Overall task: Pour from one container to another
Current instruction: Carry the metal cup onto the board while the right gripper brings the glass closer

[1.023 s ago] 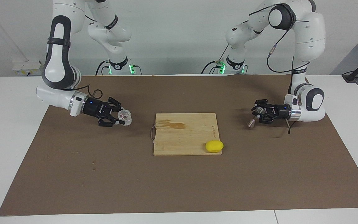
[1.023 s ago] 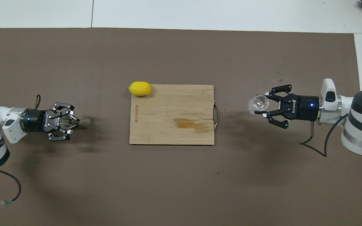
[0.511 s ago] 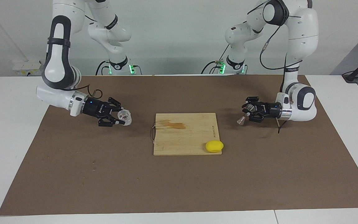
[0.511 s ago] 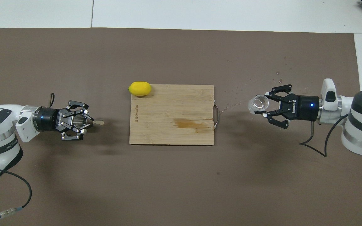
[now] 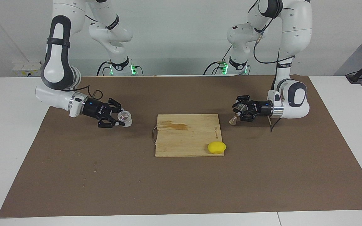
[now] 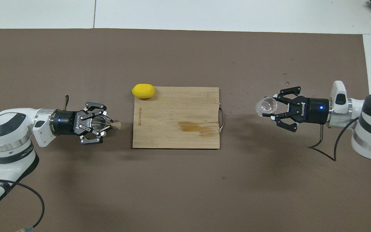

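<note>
Left jaws clamp the jigger (image 5: 235, 115), right jaws the apparently tilted glass cup (image 5: 125, 118).

A white counter (image 5: 11, 131) carries a large brown mat (image 5: 181, 185) that covers most of its top. On the mat, about midway between the two arms' ends, lies a wooden cutting board (image 5: 184, 138) with a metal handle toward the right arm's end. A yellow lemon (image 5: 216, 147) rests at the board's corner farthest from the robots, toward the left arm's end
</note>
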{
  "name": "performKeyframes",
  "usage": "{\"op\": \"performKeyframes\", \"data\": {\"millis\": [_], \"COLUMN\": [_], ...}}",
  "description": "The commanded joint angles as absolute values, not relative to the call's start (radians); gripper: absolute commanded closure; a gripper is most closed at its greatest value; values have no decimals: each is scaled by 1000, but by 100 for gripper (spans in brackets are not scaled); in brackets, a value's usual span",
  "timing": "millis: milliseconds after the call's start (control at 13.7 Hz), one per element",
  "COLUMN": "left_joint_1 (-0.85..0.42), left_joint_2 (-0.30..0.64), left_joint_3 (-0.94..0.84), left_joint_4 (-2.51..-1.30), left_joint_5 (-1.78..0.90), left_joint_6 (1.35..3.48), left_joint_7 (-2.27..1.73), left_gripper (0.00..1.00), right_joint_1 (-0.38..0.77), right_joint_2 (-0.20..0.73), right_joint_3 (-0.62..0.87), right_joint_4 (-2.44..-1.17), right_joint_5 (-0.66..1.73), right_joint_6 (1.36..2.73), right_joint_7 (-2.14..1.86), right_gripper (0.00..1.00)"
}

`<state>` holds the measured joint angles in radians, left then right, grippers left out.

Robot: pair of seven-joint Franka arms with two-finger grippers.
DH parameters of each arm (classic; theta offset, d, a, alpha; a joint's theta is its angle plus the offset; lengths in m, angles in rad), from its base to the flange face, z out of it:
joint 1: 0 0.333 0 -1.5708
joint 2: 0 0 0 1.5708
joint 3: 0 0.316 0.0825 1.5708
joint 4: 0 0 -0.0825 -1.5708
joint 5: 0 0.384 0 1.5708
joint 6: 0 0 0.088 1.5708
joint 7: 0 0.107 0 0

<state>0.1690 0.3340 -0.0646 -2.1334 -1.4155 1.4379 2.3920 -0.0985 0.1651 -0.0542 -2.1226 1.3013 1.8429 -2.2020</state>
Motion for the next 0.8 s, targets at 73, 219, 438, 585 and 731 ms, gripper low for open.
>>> {"op": "performKeyframes", "data": {"millis": [73, 219, 438, 585, 731], "left_joint_1": [94, 46, -11, -52, -95], "left_joint_2": [242, 236, 227, 221, 216], "left_joint_3": [-51, -51, -51, -51, -51], "left_joint_4": [-2217, -2221, -2230, -2233, -2233], "left_joint_5": [-1494, -1541, -1589, -1632, -1672], "left_joint_6": [1532, 1575, 1617, 1647, 1695], "left_joint_7": [2359, 2359, 2359, 2359, 2359], "left_gripper": [92, 92, 92, 92, 92], "right_joint_1": [-114, -115, -121, -121, -121], "right_joint_2": [138, 138, 138, 138, 138], "right_joint_3": [-51, -52, -52, -52, -51], "right_joint_4": [-2141, -2141, -2141, -2141, -2141], "right_joint_5": [1302, 1302, 1302, 1302, 1302], "right_joint_6": [1824, 1818, 1816, 1816, 1816], "right_joint_7": [-2194, -2195, -2195, -2195, -2195], "right_gripper": [100, 100, 100, 100, 100]}}
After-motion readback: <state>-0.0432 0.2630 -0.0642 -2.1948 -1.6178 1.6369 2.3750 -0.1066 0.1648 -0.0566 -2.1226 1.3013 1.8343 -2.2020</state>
